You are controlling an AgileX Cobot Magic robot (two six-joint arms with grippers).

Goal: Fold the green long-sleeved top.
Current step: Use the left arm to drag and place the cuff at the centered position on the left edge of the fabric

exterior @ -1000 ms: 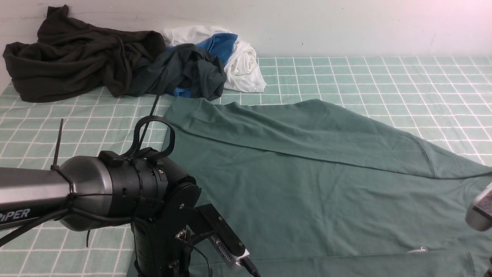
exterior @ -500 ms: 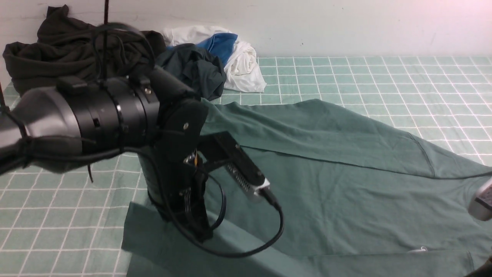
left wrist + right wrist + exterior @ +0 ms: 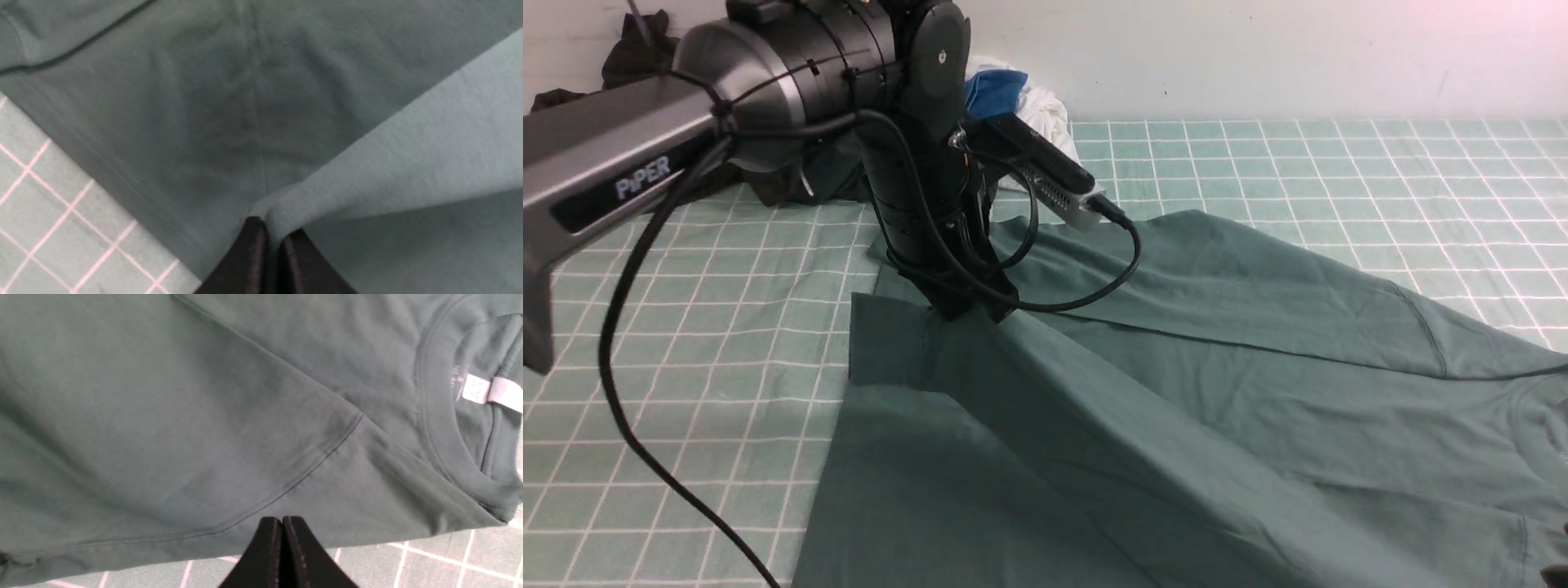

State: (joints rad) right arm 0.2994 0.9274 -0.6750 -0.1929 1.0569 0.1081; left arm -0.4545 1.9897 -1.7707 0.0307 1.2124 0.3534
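LEFT: your left fingers point(image 3: 249, 261) are clamped tight on a raised fold of the green top point(image 3: 1176, 408), centre-left in the front view | RIGHT: right fingers point(image 3: 265, 559) pressed together above the shoulder edge, no cloth between | TOP: spread on the desk point(image 3: 686, 327), lower centre to right | RISK: a thin pinch may slip under drag, and an uneven pull would skew your fold

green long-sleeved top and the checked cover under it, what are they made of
Sage-green long-sleeved top: looks like soft matte jersey knit, likely cotton; it drapes in smooth folds, with stitched seams and a banded neckline. Mint-green checked table cover: seems thin matte cloth lying flat, white grid lines printed or woven; too fine to tell.
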